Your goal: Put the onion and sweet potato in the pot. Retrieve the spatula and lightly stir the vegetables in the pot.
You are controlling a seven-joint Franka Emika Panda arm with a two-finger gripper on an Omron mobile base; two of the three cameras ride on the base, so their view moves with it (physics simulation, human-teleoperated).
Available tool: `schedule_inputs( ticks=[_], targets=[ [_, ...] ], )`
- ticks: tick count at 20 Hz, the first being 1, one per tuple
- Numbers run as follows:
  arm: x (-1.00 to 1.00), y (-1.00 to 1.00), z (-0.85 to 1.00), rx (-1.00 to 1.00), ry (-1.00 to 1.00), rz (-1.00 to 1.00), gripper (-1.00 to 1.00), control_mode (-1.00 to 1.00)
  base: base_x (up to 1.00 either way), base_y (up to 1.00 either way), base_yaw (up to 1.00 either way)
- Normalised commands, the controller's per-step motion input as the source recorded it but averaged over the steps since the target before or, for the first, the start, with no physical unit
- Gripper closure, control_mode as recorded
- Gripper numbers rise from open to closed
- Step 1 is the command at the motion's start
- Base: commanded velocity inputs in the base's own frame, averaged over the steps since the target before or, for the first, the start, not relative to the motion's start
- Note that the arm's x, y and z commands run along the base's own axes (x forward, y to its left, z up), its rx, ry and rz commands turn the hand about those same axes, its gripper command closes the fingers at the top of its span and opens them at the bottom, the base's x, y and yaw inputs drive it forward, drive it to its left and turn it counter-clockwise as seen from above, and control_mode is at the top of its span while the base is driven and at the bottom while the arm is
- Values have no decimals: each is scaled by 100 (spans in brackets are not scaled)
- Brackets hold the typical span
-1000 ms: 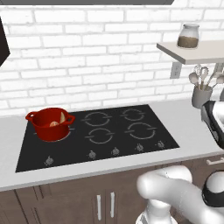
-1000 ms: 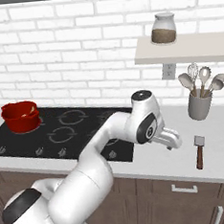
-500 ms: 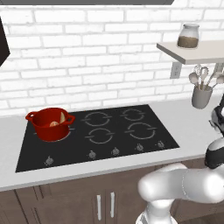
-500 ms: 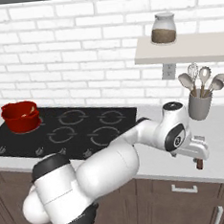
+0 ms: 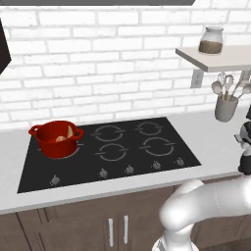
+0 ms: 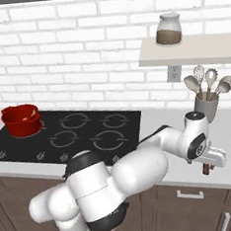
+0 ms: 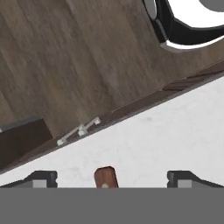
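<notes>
Spatula handle lies lengthwise between open claw tips.

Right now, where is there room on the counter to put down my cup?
Free: the white counter between the cooktop and the utensil crock, and the strip left of the red pot. Crowded: the front edge by the crock, where the open gripper hovers over the spatula.
</notes>
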Motion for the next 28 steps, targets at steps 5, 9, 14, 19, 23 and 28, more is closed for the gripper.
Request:
schedule_inputs(
  ticks=[5, 9, 14, 19, 23, 28],
  targets=[
    [12, -26, -38, 2, 0, 6, -100, -100, 0, 0, 0],
    [10, -26, -45, 0, 0, 4, -100, -100, 0, 0, 0],
    [9, -2, -60, 0, -4, 6, -100, -100, 0, 0, 0],
    [6, 0, -55, 0, -7, 5, -100, -100, 0, 0, 0],
    [7, 0, -58, 0, -3, 5, 100, -100, 0, 0, 0],
    [-2, 3, -20, 0, 0, 6, 100, -100, 0, 0, 0]
  ],
)
